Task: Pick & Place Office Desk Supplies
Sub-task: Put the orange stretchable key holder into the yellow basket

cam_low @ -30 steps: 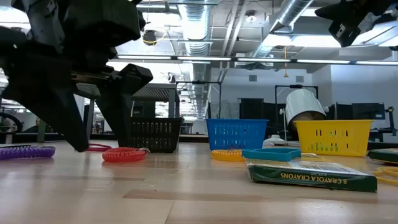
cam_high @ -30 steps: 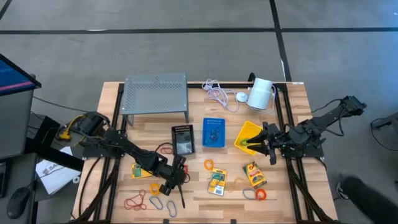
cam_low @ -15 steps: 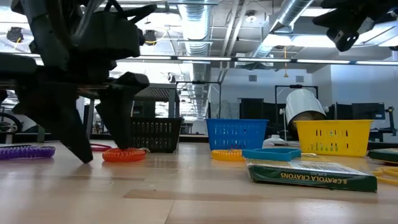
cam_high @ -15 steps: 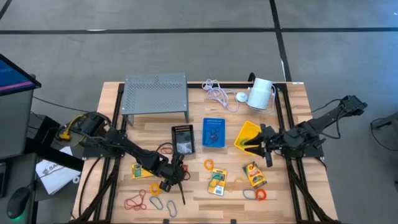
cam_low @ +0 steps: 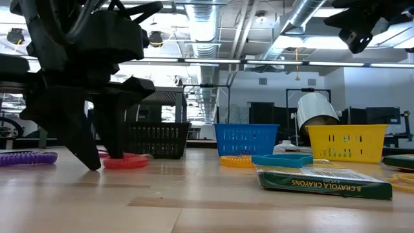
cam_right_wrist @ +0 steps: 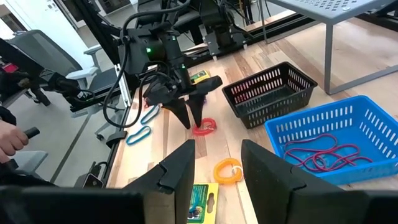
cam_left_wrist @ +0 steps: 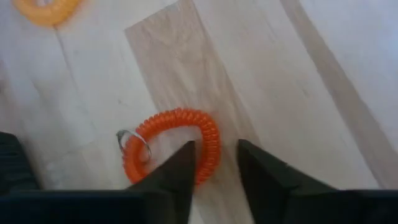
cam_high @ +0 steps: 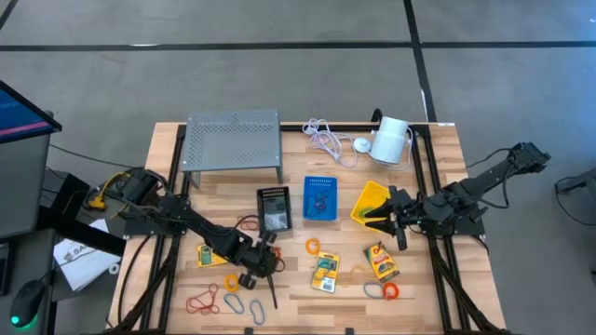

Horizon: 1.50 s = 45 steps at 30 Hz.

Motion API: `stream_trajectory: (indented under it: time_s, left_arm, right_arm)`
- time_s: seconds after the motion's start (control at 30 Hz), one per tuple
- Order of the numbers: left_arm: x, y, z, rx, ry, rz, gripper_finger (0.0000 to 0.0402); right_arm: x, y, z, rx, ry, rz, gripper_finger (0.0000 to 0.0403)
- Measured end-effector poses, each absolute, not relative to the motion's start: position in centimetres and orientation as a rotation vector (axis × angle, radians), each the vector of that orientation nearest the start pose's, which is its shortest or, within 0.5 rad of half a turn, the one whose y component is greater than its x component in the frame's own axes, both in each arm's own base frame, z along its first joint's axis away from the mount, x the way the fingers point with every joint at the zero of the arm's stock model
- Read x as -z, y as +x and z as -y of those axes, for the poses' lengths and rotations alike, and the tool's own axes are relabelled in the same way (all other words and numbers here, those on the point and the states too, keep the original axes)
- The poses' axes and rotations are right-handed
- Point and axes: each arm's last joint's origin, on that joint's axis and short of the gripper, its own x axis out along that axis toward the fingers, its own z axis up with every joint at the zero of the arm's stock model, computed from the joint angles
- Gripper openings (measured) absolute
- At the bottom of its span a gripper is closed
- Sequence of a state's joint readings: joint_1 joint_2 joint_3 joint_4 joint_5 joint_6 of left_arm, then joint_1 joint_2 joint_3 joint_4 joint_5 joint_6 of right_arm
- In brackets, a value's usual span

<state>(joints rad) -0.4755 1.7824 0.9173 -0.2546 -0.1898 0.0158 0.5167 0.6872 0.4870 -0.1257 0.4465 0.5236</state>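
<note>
The left gripper is down at the table near the front edge, left of centre, its two dark fingers set a narrow gap apart and straddling the rim of an orange-red coil loop that lies flat on the wood; one side of the coil runs between the fingertips, and a small metal ring hangs at its end. In the low view the same coil rests on the table at the fingertips, just in front of the black bin. A purple coil lies to the left of it. The right gripper hangs above the table on the right side, beside the yellow bin, fingers parted with nothing between them. The blue bin stands between the black and yellow ones and holds thin red loops. In front of the bins lie an orange loop, two yellow crayon packets and a third near the left arm. More loops sit at the near edge: a red one, grey-blue ones, and an orange one to the right. A grey mesh stand, a coiled white cable and a white cylinder device occupy the far side of the table.
</note>
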Motion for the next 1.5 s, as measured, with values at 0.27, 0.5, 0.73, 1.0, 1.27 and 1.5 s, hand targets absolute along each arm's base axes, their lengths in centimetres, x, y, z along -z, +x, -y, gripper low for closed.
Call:
stream_trajectory:
  time_s: [0.27,0.5,0.73,1.0,1.27,1.5]
  left_arm:
    - [-12.7,28.9,14.3,0.238,0.311,-1.064,0.0015]
    - [-13.8,28.8,14.7,0.219,0.236,-1.014,0.0005]
    - [-16.9,28.8,14.8,0.226,0.157,-0.87,0.0002]
    - [-23.0,28.7,13.4,0.005,0.053,-0.53,0.0001]
    - [-25.6,26.9,7.4,-0.014,-0.235,-0.036,0.0001]
    - [-25.4,24.9,4.6,0.177,-0.239,0.309,0.0001]
  right_arm:
    - [-25.1,14.3,-6.7,0.008,0.369,-0.298,0.0127]
    - [-25.1,14.3,-6.7,0.007,0.371,-0.295,0.0127]
    - [-25.2,14.3,-6.7,0.006,0.372,-0.293,0.0127]
    - [-25.7,14.7,-6.8,-0.005,0.269,-0.221,0.0127]
    - [-27.0,15.5,-7.3,-0.047,0.037,-0.072,0.0127]
    - [-27.2,17.0,-8.0,-0.064,0.059,-0.003,0.0127]
